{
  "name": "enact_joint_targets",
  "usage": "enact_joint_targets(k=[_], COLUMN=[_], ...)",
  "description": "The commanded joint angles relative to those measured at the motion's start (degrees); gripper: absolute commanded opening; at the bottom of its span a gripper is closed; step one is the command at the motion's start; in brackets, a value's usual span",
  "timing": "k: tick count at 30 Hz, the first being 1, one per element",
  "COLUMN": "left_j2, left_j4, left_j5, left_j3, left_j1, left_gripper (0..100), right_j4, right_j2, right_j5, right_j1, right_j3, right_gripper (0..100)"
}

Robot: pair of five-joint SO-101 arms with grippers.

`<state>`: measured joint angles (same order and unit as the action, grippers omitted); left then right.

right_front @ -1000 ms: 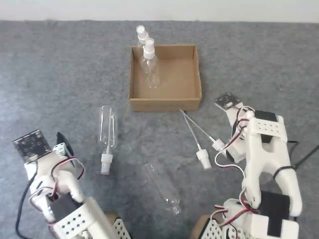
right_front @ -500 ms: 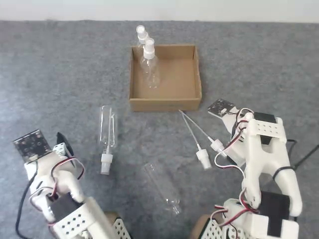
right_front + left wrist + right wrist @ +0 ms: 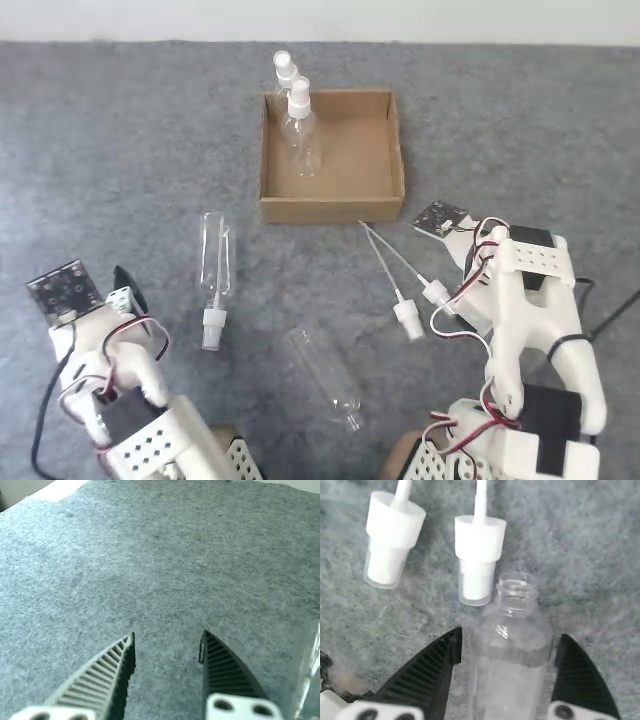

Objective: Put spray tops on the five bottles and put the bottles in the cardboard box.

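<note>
Bottles of clear plastic, five of them, are spread from the arms out to the box. Nearest, at about 4 o'clock on the grey mat [image 3: 120, 150], a topless bottle [image 3: 512, 655] lies on its side between the fingers of the right gripper [image 3: 510, 639]. The jaws stand apart, one on each side of its body, and clamp nothing. Its open threaded neck lies just beside the white cap of one spray top [image 3: 477, 560], and a second spray top [image 3: 390, 545] lies next to that. The thin tubes of both run toward 11 o'clock, ending near the box's front corner.

At 8 to 9 o'clock the left gripper [image 3: 167, 637] is over bare mat, its ribbed fingers spread and holding nothing.

At 6 o'clock an open bottle [image 3: 325, 375] lies with its mouth toward 5 o'clock. At 8 to 9 o'clock a capped bottle [image 3: 214, 255] lies with its white top toward 6 o'clock, the tube showing inside it.

At 12 o'clock sits the square brown cardboard box [image 3: 330, 210]. An upright bottle [image 3: 302, 135] with a white top stands inside, toward its 10 o'clock corner. Past it rises the white top of the farthest bottle [image 3: 284, 68]. I cannot tell whether this one stands inside the box or just beyond its far wall.
</note>
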<state>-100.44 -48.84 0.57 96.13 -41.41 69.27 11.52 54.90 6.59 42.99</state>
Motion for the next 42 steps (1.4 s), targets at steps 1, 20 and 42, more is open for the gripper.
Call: enact_joint_targets(k=[1, 20, 42], left_j2=[-0.88, -0.88, -0.88], left_j4=[1.41, 1.49, 1.41], left_j5=[-0.35, -0.35, -0.35], left_j3=[-0.48, -0.4, -0.4], left_j1=[0.18, 0.18, 0.18], left_gripper=[20, 20, 20], right_j4=[-1.54, 7.34, 9.89], right_j2=[-0.48, 7.96, 25.54], right_j5=[0.79, -0.62, -28.22], right_j1=[0.48, 0.4, -11.74], right_j3=[-0.7, -6.59, -7.56], right_gripper=[24.2, 9.4, 9.6])
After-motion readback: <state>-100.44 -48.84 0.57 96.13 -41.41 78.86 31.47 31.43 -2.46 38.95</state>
